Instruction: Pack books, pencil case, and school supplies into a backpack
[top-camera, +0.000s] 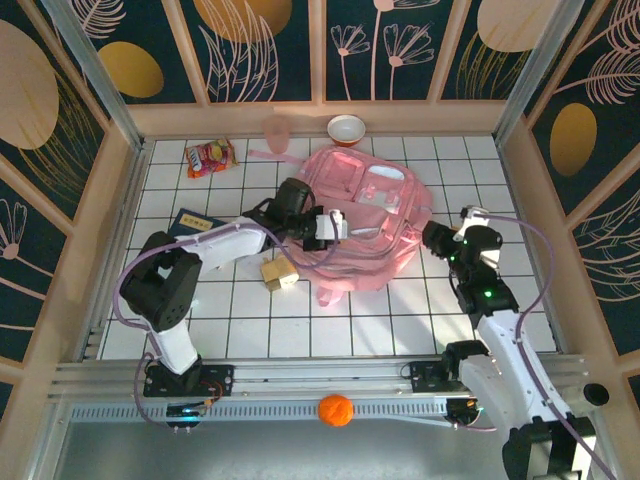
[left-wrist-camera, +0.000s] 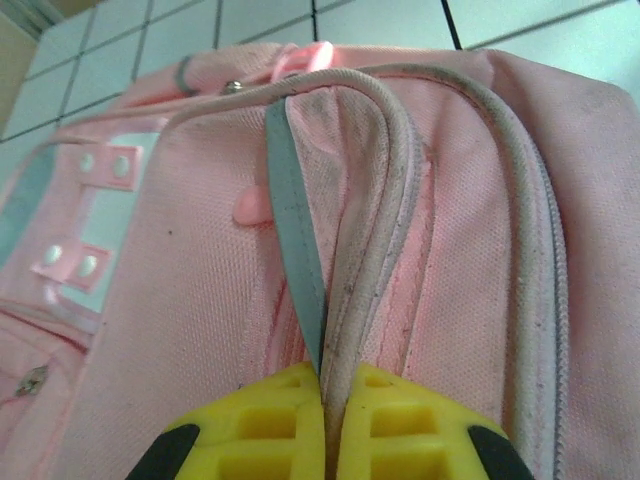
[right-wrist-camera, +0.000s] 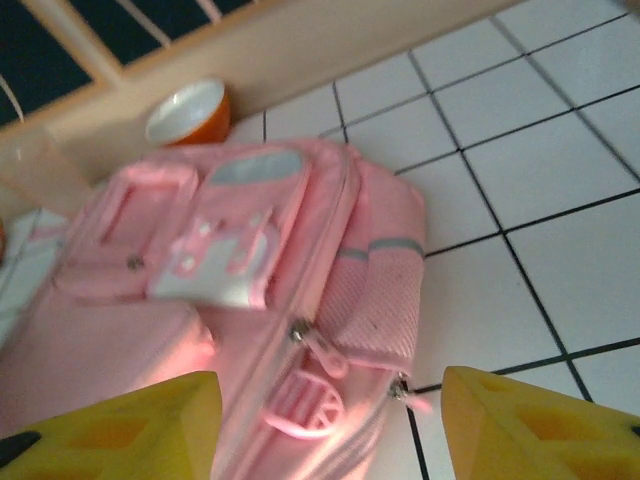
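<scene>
Centre of the white-tiled table: the pink backpack, lying flat, front pockets facing up, bottom end toward the far wall. Reaching in over its left edge to the middle of the front, the left gripper, yellow fingertips pressed together and pinching a fold of the bag, with grey-blue trim and soiled pale piping caught between the pads along the zip line. On the opposite side, the right gripper, fingers spread wide apart, hanging just beside the bag's right flank above a mesh side pocket and a pink zip pull; contact with the fabric impossible to tell. Outside the bag on the tiles: the books, a thin navy rectangle close to the left forearm, and the school supplies, tan and yellow blocks just beside the bag's near left corner. Farther back, a red-and-yellow snack packet near the left wall and an orange-and-white bowl against the rear wall, just beyond the bag's bottom end.
</scene>
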